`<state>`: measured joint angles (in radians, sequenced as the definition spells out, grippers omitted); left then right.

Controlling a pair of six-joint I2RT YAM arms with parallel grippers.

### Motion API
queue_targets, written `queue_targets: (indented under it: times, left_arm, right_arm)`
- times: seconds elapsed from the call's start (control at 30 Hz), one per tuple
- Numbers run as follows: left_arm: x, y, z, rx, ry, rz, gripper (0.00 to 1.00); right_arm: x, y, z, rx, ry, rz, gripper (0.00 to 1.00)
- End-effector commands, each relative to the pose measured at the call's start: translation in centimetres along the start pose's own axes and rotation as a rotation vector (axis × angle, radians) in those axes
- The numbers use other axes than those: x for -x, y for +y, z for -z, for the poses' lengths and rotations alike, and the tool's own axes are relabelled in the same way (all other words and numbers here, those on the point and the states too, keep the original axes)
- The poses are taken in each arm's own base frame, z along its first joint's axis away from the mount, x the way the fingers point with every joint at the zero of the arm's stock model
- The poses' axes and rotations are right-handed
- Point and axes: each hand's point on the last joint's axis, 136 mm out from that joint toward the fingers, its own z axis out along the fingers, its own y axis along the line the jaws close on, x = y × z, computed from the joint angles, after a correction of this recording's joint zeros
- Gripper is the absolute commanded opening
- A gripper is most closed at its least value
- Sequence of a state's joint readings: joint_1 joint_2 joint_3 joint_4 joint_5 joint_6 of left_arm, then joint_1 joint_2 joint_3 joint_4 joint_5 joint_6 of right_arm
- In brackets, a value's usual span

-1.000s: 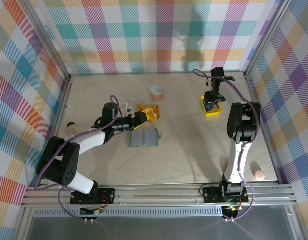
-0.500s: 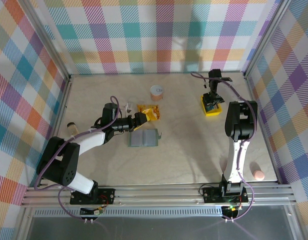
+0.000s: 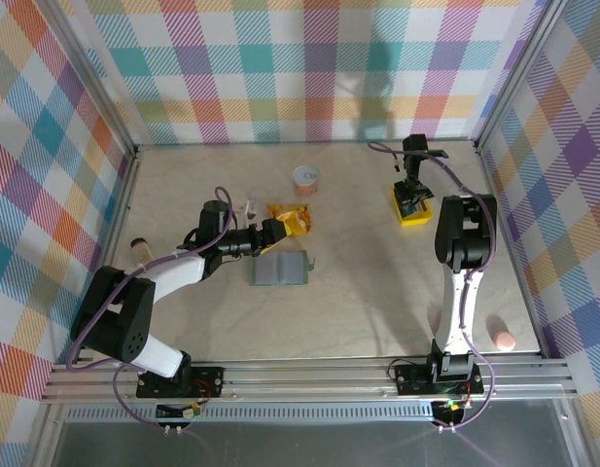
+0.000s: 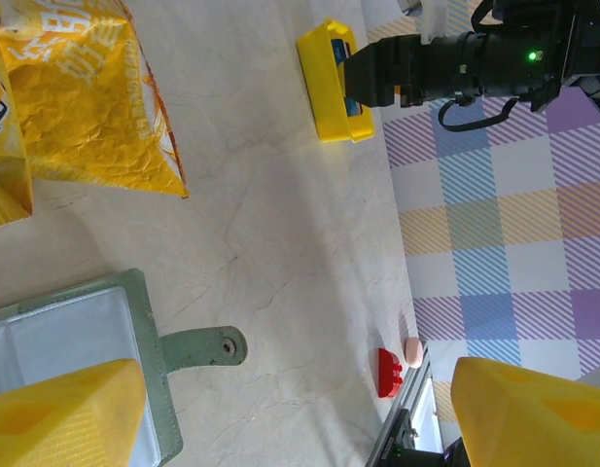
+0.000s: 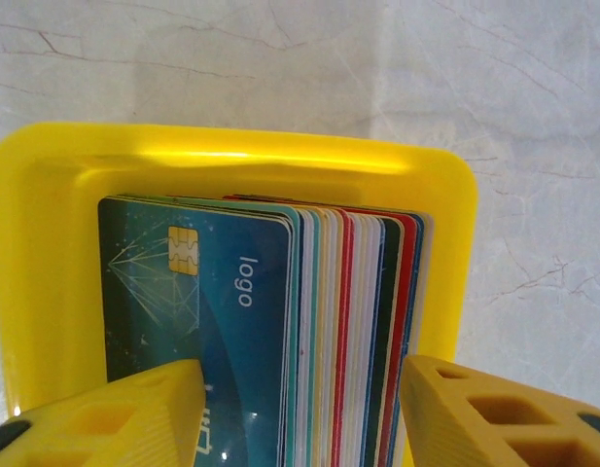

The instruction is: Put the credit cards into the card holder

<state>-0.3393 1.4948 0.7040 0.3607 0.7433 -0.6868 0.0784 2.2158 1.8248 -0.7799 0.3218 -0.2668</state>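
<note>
**A:** Where are the credit cards (image 5: 270,321)?

**B:** They stand on edge in a tight stack inside the yellow tray (image 5: 47,243). The front one is blue-green with a gold chip and the word "logo". Behind it are pale, red and dark edges.

**A:** And the right gripper (image 5: 300,433)?

**B:** It is poised right above the tray, spread wide, with one yellow fingertip at each side of the stack. It grips nothing. I cannot tell whether the fingertips touch the cards or the tray wall.

**A:** Where is the card holder (image 3: 280,269)?

**B:** It is well apart from the tray, off toward the left arm's side and nearer the arm bases. It lies open and flat on the tabletop (image 3: 377,282). It is grey-green with a clear pocket showing, and its snap strap (image 4: 197,347) sticks out on the side facing the tray.

**A:** What about the left gripper (image 3: 276,231)?

**B:** It is on that same side of the tray, well above the table, near the card holder's edge. It is spread too, with nothing between the fingers. The wrist view shows one fingertip over the open holder, but it makes no contact.

**A:** Anything else around?

**B:** A crinkly orange-yellow snack packet (image 3: 292,216) lies just beside the left gripper, also well apart from the tray. A peach-coloured tin can sits on that side too, a little farther back than the tray. A small pink object (image 3: 503,340) lies on the tray's other side, nearer the arm bases.
</note>
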Motion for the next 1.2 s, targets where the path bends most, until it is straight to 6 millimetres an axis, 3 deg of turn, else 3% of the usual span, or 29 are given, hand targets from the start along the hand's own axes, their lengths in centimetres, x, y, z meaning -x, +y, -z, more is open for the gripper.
queue_targets:
  times: [0.0,0.3,0.6,1.17]
  left_arm:
    - [0.2,-1.8,0.4,-0.031,0.003,-0.046,0.82]
    - [0.1,-1.7,0.5,-0.024,0.005,-0.051,0.81]
    - [0.1,-1.8,0.5,-0.023,0.005,-0.051,0.8]
    - [-0.1,-1.9,0.1,-0.027,0.013,-0.048,0.78]
  right_arm:
    - [0.1,0.0,-0.4,-0.013,0.018,0.014,0.52]
    - [0.8,-0.5,0.1,-0.032,-0.014,-0.005,0.3]
    - [1.7,-1.2,0.9,-0.056,-0.053,-0.023,0.16]
    - [1.9,0.1,2.8,0.029,-0.114,-0.045,0.0]
